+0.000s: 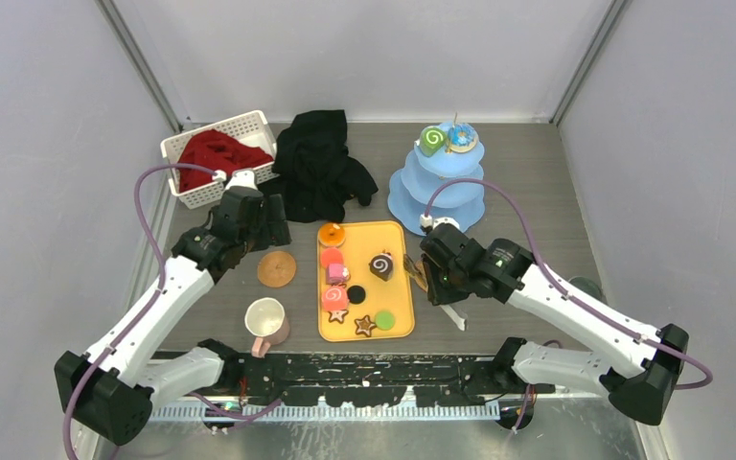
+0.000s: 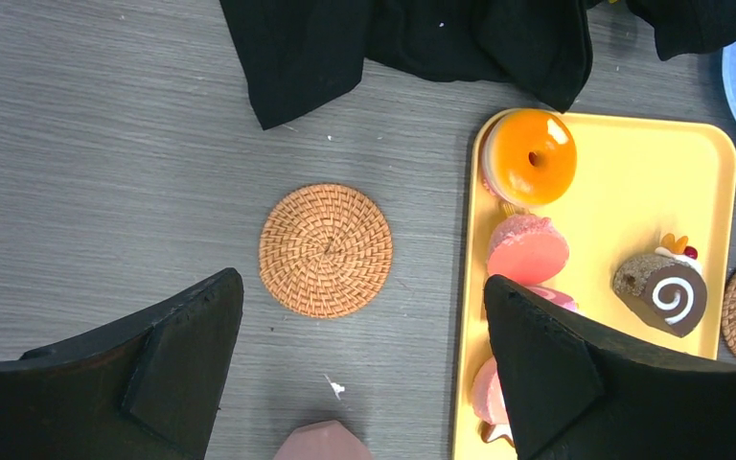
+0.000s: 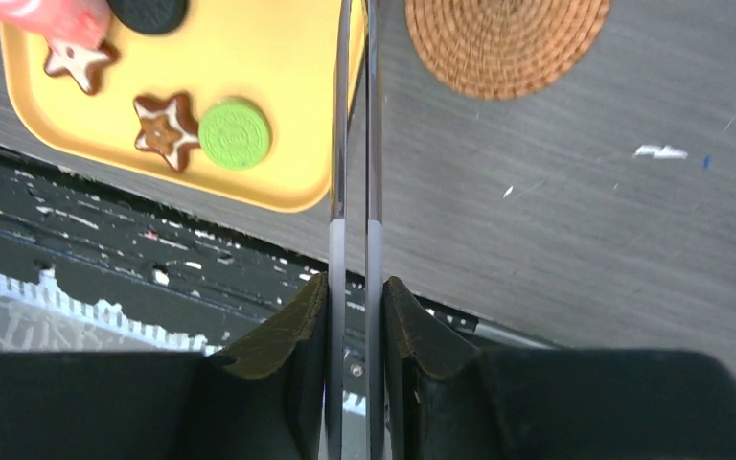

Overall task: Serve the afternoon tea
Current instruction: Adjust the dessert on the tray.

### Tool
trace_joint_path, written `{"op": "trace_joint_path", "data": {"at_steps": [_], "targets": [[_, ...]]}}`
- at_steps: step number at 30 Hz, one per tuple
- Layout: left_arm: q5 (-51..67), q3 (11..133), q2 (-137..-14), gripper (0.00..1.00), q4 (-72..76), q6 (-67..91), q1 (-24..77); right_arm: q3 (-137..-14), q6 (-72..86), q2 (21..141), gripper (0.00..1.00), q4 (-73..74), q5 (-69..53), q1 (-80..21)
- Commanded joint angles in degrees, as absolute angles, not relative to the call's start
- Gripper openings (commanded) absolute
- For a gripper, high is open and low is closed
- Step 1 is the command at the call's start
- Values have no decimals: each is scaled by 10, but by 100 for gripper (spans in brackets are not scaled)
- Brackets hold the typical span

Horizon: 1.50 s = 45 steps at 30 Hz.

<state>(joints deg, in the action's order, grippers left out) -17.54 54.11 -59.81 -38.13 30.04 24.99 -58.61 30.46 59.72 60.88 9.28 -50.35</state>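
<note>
Cream mug (image 1: 268,317), pink handle

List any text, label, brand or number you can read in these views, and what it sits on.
No readable text in any view.
Green sandwich cookie on the yellow tray: embossed face, too blurred to read.
Black round cookie: too dark to make anything out.
Cream mug: no print visible.
White basket: no label visible.
Metal tongs: no stamp visible.
</note>
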Motion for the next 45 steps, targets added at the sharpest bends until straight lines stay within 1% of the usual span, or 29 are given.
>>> {"op": "trace_joint_path", "data": {"at_steps": [1,5,8,16,20,24,26,34,38,42,45], "targets": [[-178,549,-581,96,-349,304,247,-581,342,583,18,613,50,-503],[-172,547,-581,96,-346,308,247,-579,323,592,21,614,17,-503],[-167,545,-581,95,-343,312,247,-575,305,595,25,609,5,-503],[-172,546,-581,95,-345,313,247,-549,283,613,29,566,-4,-504],[-173,546,-584,95,-346,312,247,-542,279,622,32,547,-1,-509],[-175,547,-587,95,-345,312,247,-542,279,626,40,523,19,-513],[-175,550,-589,95,-344,312,247,-541,279,630,42,508,30,-514],[-181,551,-589,95,-348,309,248,-535,266,654,43,458,42,-515],[-181,552,-588,95,-351,309,247,-544,254,660,46,447,43,-517],[-182,552,-586,95,-352,310,247,-552,254,655,46,444,32,-520],[-181,553,-585,95,-353,310,247,-552,261,653,46,445,45,-522]]}}
